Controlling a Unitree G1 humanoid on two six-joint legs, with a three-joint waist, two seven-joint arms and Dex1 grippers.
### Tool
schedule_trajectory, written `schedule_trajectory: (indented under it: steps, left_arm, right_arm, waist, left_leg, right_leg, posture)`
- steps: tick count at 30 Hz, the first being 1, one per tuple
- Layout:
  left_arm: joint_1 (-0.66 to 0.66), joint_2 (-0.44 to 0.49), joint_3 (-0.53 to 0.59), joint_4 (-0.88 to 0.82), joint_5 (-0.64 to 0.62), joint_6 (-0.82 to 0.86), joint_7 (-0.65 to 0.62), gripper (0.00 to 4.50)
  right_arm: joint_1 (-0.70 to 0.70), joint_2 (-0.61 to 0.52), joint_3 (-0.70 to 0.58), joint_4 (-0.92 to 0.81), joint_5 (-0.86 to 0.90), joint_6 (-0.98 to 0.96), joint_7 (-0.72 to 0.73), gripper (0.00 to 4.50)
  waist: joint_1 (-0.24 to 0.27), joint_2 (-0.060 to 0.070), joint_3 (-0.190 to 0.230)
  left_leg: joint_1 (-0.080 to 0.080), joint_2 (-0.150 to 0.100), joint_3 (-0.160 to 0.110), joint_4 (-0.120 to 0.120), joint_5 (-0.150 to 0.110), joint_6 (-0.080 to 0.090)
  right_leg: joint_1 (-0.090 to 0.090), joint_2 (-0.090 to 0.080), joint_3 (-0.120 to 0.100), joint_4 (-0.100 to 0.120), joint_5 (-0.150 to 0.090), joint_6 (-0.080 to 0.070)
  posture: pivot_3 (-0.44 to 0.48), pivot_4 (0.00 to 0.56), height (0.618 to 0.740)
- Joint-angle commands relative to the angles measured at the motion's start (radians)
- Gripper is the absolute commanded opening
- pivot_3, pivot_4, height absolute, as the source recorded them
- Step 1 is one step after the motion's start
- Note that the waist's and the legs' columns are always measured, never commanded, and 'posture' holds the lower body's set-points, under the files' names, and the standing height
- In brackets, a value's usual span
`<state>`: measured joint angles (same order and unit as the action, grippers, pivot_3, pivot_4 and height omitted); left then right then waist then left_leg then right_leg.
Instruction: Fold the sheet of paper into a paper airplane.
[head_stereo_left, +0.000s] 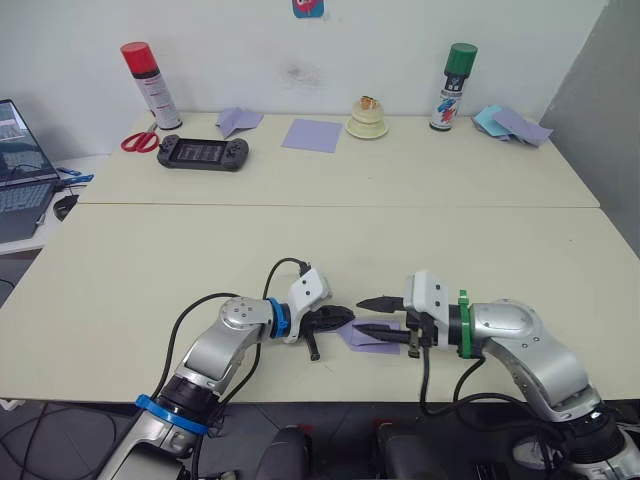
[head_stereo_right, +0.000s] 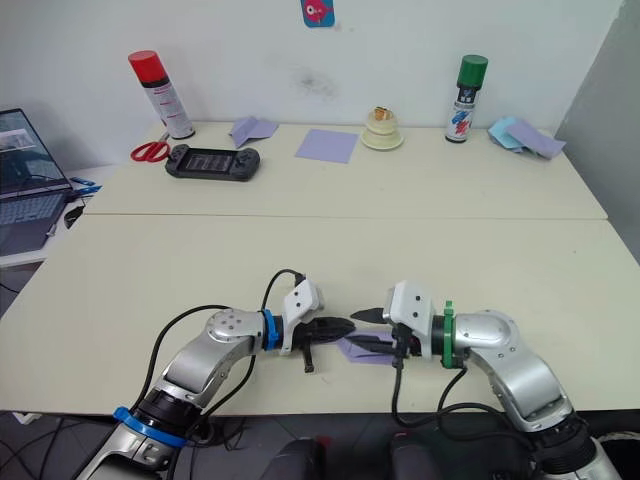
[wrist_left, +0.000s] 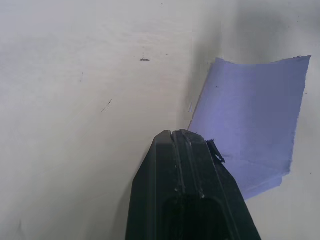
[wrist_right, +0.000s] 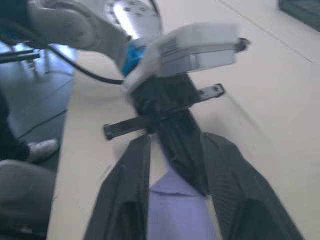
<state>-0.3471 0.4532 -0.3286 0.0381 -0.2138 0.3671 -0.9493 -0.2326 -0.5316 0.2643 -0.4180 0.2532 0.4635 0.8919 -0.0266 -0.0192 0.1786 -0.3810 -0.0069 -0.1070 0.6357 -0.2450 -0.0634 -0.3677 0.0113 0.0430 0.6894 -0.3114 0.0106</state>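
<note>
While the sheet of paper (head_stereo_left: 368, 336) lies on the worktop (head_stereo_left: 330, 240), the left hand (head_stereo_left: 342, 318) pinches it; the right hand (head_stereo_left: 372, 314) is spread apart above it.

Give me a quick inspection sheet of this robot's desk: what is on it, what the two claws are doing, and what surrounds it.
Surface: cream table, two tops butted together, with small scuffs.
Job's things: folded sheet of paper near the front edge, between the grippers.
Clutter: along the back, red-capped spray can, scissors, game controller, folded lavender scrap, flat lavender square, small cream dish, green-capped spray can, blue and lavender papers.
Grippers: left gripper shut at the paper's edge; right gripper open, its fingers above the paper.
Cables: black cables loop along both arms.
Surroundings: laptop on the left, white wall behind.
</note>
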Motion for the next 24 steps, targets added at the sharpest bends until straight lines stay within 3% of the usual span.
schedule_trajectory:
  steps: [1,2,8,15,20,24]
  left_arm:
    - [0.033,0.008,-0.059,0.064,0.071,0.005,0.002,0.00]
    - [0.033,0.009,-0.062,0.066,0.078,-0.002,0.003,0.00]
    - [0.045,0.011,-0.068,0.080,0.103,-0.037,0.002,0.00]
    - [0.042,0.002,-0.069,0.100,0.123,-0.062,0.009,0.00]
    - [0.037,-0.006,-0.068,0.118,0.126,-0.066,0.013,0.00]
    - [0.032,-0.009,-0.070,0.126,0.124,-0.068,0.016,0.00]
  right_arm:
    - [-0.021,0.018,0.066,0.080,-0.110,-0.034,-0.072,0.34]
    - [-0.021,0.021,0.081,0.103,-0.133,-0.045,-0.084,0.02]
    - [-0.029,0.045,0.115,0.202,-0.200,-0.089,-0.117,0.02]
    - [0.030,-0.033,0.118,0.254,-0.248,-0.061,-0.101,0.02]
    - [0.090,-0.103,0.081,0.258,-0.237,0.029,-0.087,0.02]
    - [0.119,-0.135,0.061,0.253,-0.225,0.051,-0.091,0.02]
  waist:
    - [0.000,0.000,0.000]
    - [0.000,0.000,0.000]
    - [0.001,0.000,-0.001]
    - [0.001,0.002,-0.016]
    - [0.001,0.002,-0.020]
    - [0.003,-0.001,-0.025]
  left_leg:
    - [0.000,0.000,0.000,0.000,0.000,0.000]
    - [0.000,0.000,0.001,0.000,0.000,0.000]
    - [-0.001,0.000,0.000,0.000,0.000,0.000]
    - [0.001,0.000,0.000,0.000,0.000,0.000]
    - [0.017,-0.001,0.000,-0.005,0.000,0.001]
    - [0.017,-0.002,0.000,-0.005,0.000,0.001]
  right_leg:
    - [0.000,0.000,0.000,0.000,0.000,0.000]
    - [0.000,0.000,0.000,0.000,0.000,0.000]
    - [0.000,0.000,0.000,-0.001,0.000,0.000]
    - [0.002,0.000,0.000,-0.002,0.000,0.001]
    - [0.020,-0.001,0.000,-0.010,0.000,0.001]
    - [0.020,-0.003,0.000,-0.012,-0.001,0.001]
  posture:
    - [0.000,0.150,0.740]
    - [0.000,0.150,0.740]
    - [0.000,0.150,0.740]
    - [0.000,0.150,0.740]
    - [0.000,0.150,0.740]
    - [0.000,0.150,0.740]
